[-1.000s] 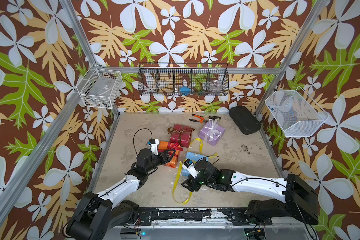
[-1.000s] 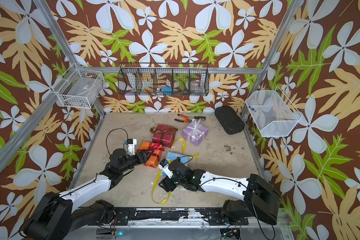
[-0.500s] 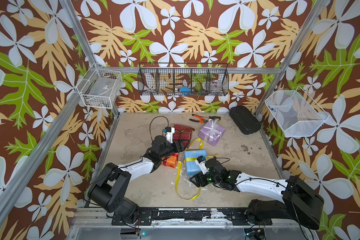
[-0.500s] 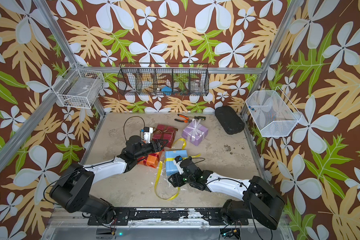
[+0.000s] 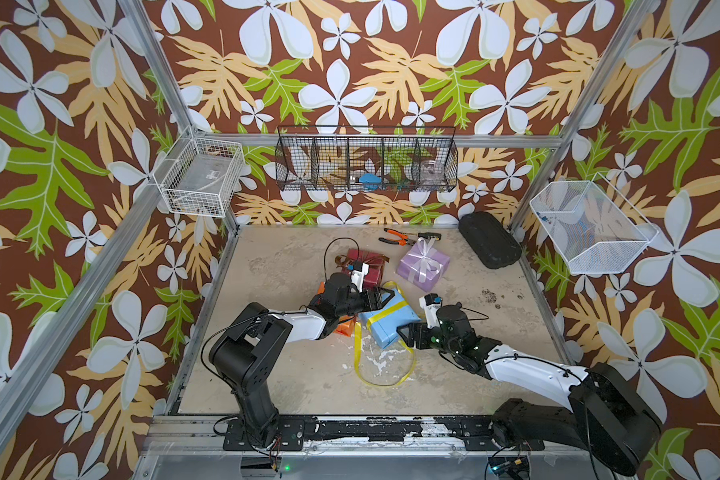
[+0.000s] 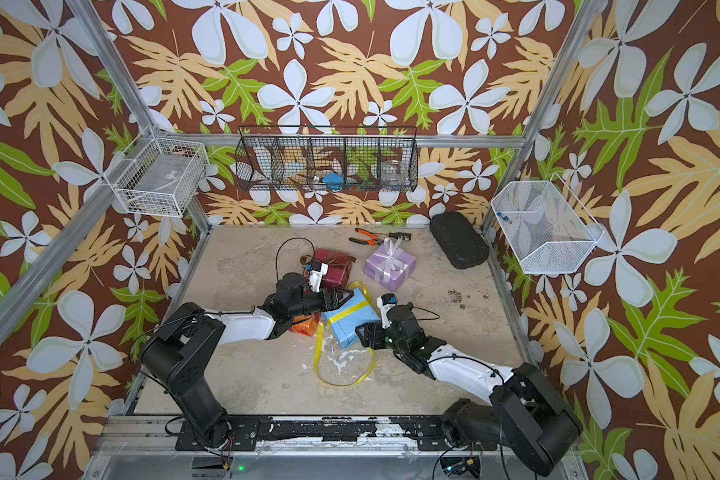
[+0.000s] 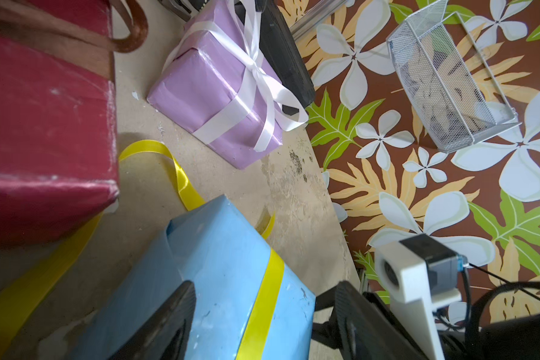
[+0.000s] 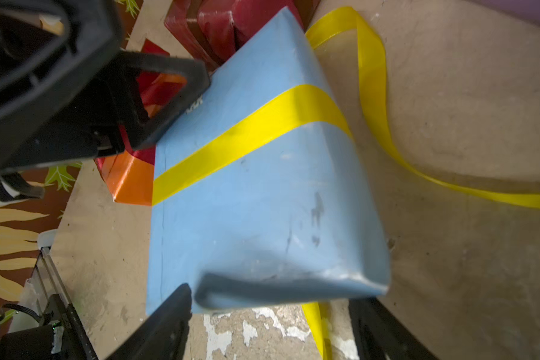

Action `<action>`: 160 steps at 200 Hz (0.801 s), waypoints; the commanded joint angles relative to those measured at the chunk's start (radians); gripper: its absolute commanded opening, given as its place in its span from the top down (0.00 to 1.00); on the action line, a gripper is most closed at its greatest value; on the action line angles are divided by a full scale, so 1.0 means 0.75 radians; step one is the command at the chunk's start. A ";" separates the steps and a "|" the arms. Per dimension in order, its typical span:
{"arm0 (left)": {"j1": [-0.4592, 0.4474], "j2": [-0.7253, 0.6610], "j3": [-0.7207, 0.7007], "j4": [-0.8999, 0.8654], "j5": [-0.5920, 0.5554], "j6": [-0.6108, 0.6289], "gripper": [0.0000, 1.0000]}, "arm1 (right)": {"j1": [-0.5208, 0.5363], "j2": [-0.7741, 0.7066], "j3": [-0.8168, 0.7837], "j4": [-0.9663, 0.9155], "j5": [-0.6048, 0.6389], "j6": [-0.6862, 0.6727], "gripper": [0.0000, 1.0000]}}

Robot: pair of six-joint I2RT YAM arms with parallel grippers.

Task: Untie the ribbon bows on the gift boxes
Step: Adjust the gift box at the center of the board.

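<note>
so the light blue box (image 5: 385, 320) sits pretty much dead centre on the bench (image 5: 292, 374), turned cornerwise (12 o'clock = back wall, as in both top views). Its yellow ribbon (image 5: 387, 312) is just one flat shiny band across the top; the loose ends run off onto the bench, one curling up at the box's 12 o'clock, the other making a big floppy loop out at 6 o'clock.

around it: the orange box (image 5: 344, 327) is tucked against it at 9 o'clock, mostly buried under the left arm, so there's not much to see of it; the dark red box (image 5: 368, 268) with its brown ribbon (image 7: 134, 37) is close by at 11 o'clock; the lilac box (image 5: 422, 268) is at 1 o'clock, clear of the blue one, with its white ribbon (image 5: 424, 258) tied in a bow. Orange-handled pliers (image 5: 400, 237) lie near the back edge at 12; the black case (image 5: 489, 241) is in the back corner at 2.

the left tool (image 5: 385, 299) comes in from 9 o'clock with its jaws wide apart at the blue box's 11 o'clock corner; one finger (image 8: 175, 93) has its tip on the top face; it's gripping nothing. The right tool (image 5: 404, 336) comes in from 4 o'clock, jaws also wide apart, the box's near corner sitting between them; one finger (image 8: 166, 324) is right beside the box's side, can't tell if it actually touches; it isn't clamped on anything.
</note>
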 commanded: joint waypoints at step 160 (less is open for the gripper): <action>-0.005 -0.075 0.142 -0.392 -0.371 0.239 0.21 | -0.149 0.014 0.136 -0.077 0.037 -0.029 0.22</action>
